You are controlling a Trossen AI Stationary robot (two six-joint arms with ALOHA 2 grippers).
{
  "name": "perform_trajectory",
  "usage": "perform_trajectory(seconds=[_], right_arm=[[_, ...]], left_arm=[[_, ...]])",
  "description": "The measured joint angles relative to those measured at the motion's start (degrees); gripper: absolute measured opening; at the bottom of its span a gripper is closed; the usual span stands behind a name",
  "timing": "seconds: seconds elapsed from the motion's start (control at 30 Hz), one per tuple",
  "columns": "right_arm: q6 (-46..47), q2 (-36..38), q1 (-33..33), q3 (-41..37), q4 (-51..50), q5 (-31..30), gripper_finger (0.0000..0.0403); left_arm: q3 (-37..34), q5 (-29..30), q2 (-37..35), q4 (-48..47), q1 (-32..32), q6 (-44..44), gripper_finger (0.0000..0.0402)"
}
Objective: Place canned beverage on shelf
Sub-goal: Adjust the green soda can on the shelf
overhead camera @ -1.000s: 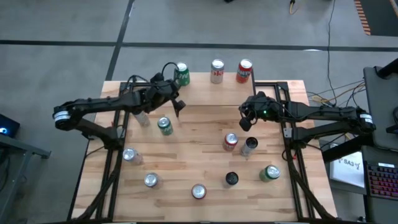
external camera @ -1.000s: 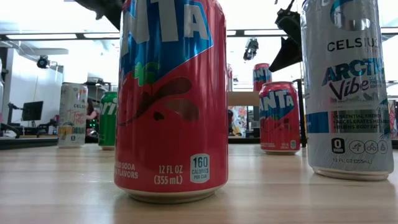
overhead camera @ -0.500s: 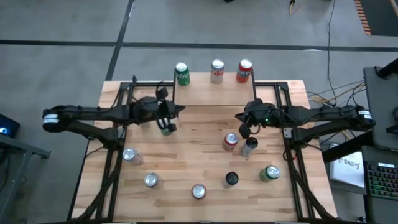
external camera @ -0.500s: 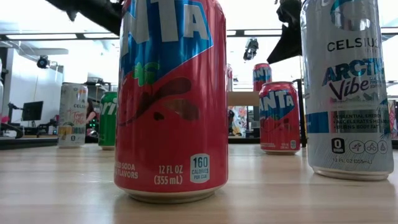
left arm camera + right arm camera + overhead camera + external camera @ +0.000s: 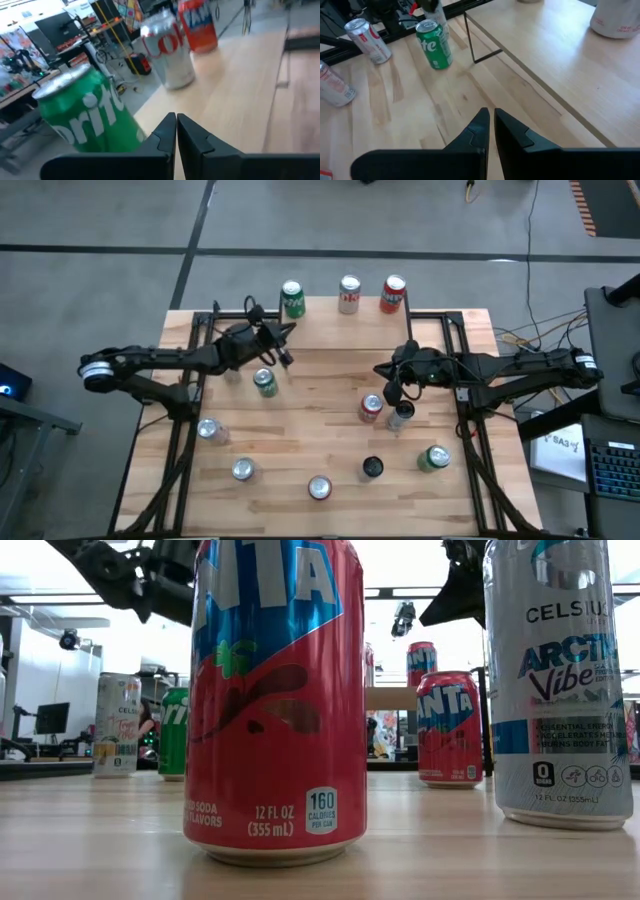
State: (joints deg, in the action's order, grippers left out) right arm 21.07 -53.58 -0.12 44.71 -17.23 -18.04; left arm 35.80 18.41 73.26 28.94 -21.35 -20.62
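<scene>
Cans are standing all over the surface [image 5: 300, 430], and three of them are sitting on the shelf [image 5: 440, 320] at the far side. On the shelf, a green can [image 5: 292, 298] is standing next to a silver can [image 5: 349, 294], and a red can [image 5: 393, 294] is standing next to that one. All three are upright and a little apart.

Down on the surface, another green can [image 5: 264, 382] is standing near the left arm. A red and silver can [image 5: 370, 408] is standing in the middle, just beside a dark can [image 5: 400, 415]. More cans are standing near the front edge, each one on its own.

The left tool [image 5: 284, 343] is hanging over the near edge of the shelf, close to the green can there. Its fingers are pressed together and are holding nothing. In the left wrist view, the green shelf can is showing just past the closed fingers [image 5: 162, 135], with the silver can and the red can farther along.

The right tool [image 5: 392, 388] is hanging over the middle of the surface, just by the red and silver can. Its fingers are together too, with nothing between them.

In the low view, a big red can [image 5: 275, 700] is standing right up front, with a tall silver can [image 5: 558, 680] beside it.
</scene>
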Motion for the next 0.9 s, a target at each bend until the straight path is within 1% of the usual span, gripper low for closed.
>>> perform_trajectory(seconds=[0.07, 0.17, 0.27, 0.37, 0.43, 0.63, 0.73, 0.9], right_arm=[[-0.01, 0.00, 0.00, 0.00, 0.02, 0.00, 0.0018], [0.02, 0.00, 0.00, 0.00, 0.11, 0.01, 0.0018], [1.04, 0.00, 0.00, 0.00, 0.18, -0.01, 0.0018], [1.48, 0.00, 0.00, 0.00, 0.20, -0.01, 0.0018], [1.48, 0.00, 0.00, 0.00, 0.20, -0.05, 0.0018], [1.48, 0.00, 0.00, 0.00, 0.51, -0.28, 0.0018], [1.48, 0.00, 0.00, 0.00, 1.00, -1.57, 0.0018], [1.48, 0.00, -0.02, 0.00, 1.31, -1.71, 0.0018]], left_arm=[[0.56, -0.35, 1.33, 0.03, -1.00, -2.62, 0.0000], [1.45, -3.29, 2.67, 0.28, -2.58, -5.79, 0.0000], [1.98, -7.79, 3.27, 0.18, -4.52, -5.75, 0.0000], [1.64, -14.27, 3.23, 2.29, -7.14, -4.36, 0.0000], [1.10, -16.59, 3.10, 2.67, -8.81, -2.74, 0.0000], [0.71, -17.90, 3.22, 3.83, -11.31, -0.69, 0.0000], [0.69, -18.95, 3.32, 4.75, -11.79, 0.11, 0.0000], [0.84, -18.76, 3.34, 5.09, -13.18, 0.68, 0.0000]])
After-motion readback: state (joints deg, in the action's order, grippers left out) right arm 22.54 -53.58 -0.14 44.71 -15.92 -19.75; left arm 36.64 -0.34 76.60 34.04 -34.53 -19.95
